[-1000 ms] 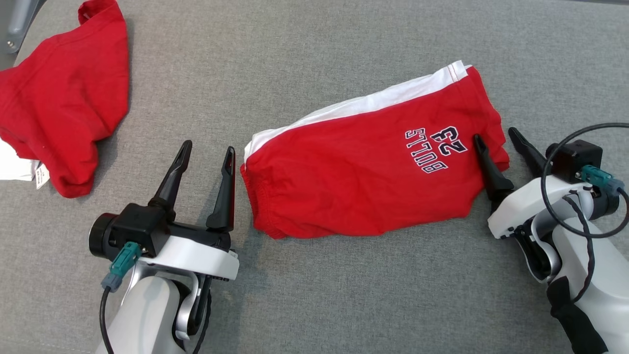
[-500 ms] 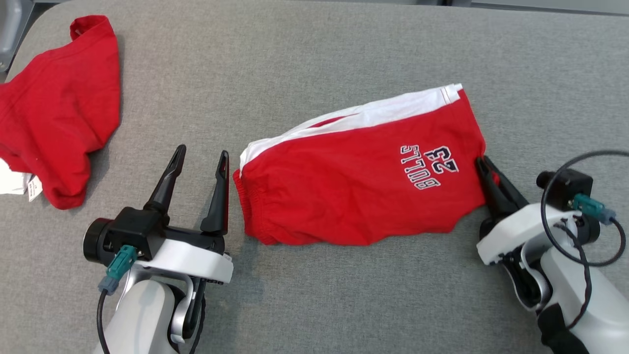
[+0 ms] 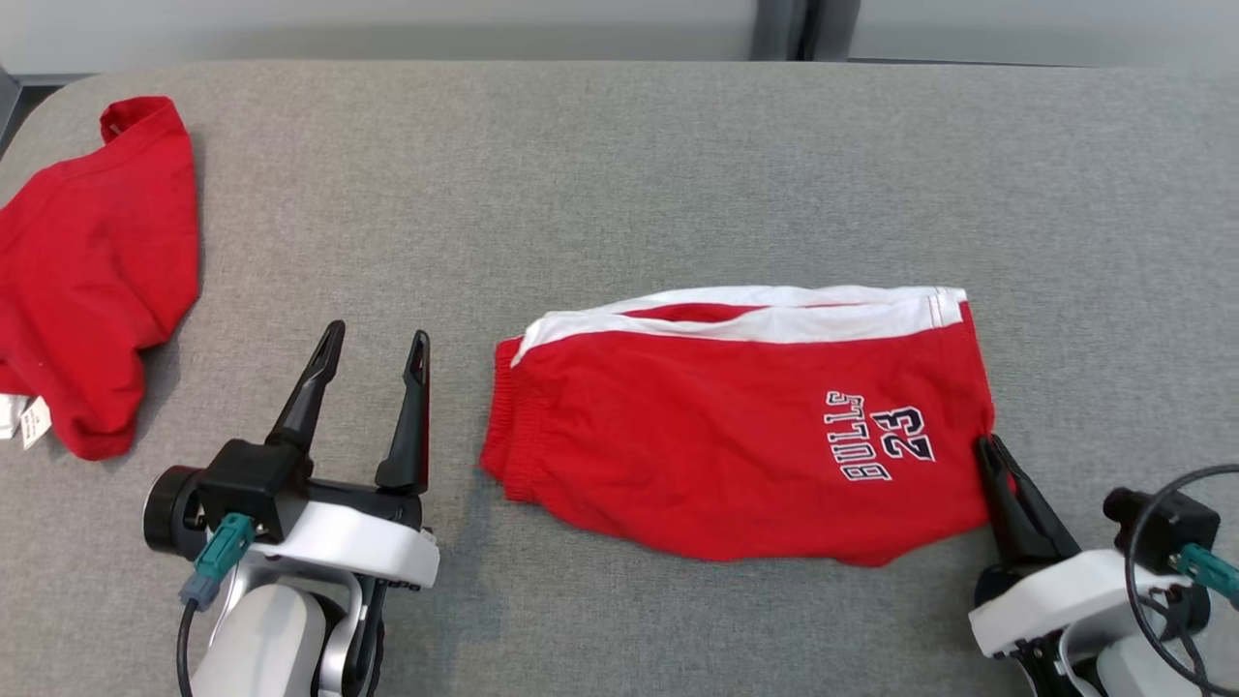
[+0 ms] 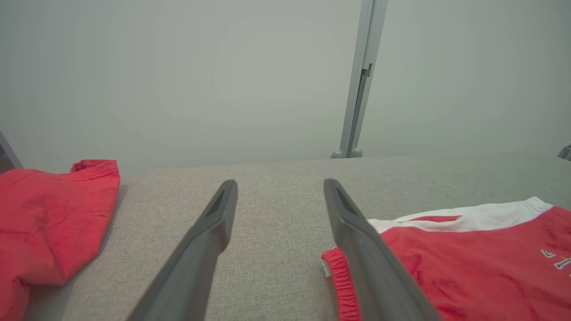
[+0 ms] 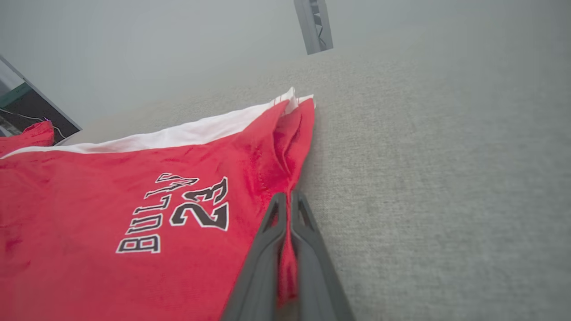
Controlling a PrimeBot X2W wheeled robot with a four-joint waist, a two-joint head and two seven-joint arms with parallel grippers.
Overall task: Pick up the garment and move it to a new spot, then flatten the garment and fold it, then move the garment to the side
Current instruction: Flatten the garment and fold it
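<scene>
At far left of the grey fabric-covered table (image 3: 678, 174): a crumpled red garment (image 3: 87, 281), partly cut off by the head view's edge, with a small white care label (image 3: 34, 423) at its lower left corner. Lies apart from both grippers.

Just to its right, over bare table: left gripper (image 3: 378, 332), empty, with two dark fingers spread wide and pointing away from the robot. It is hovering, not resting on the surface.

Next, just beside that gripper's right finger: red basketball shorts (image 3: 716, 455), lying flat near the table's middle. Elastic waistband (image 3: 508, 426) toward the left, white side stripe (image 3: 774, 319) along the far edge, "BULLS 23" lettering (image 3: 883, 440) near the right end.

At far right: right gripper (image 3: 987, 445), fingers pressed together on the shorts' near right corner, with a pinch of red cloth caught between them, plain in the right wrist view. Elsewhere, shorts flat against the table.
</scene>
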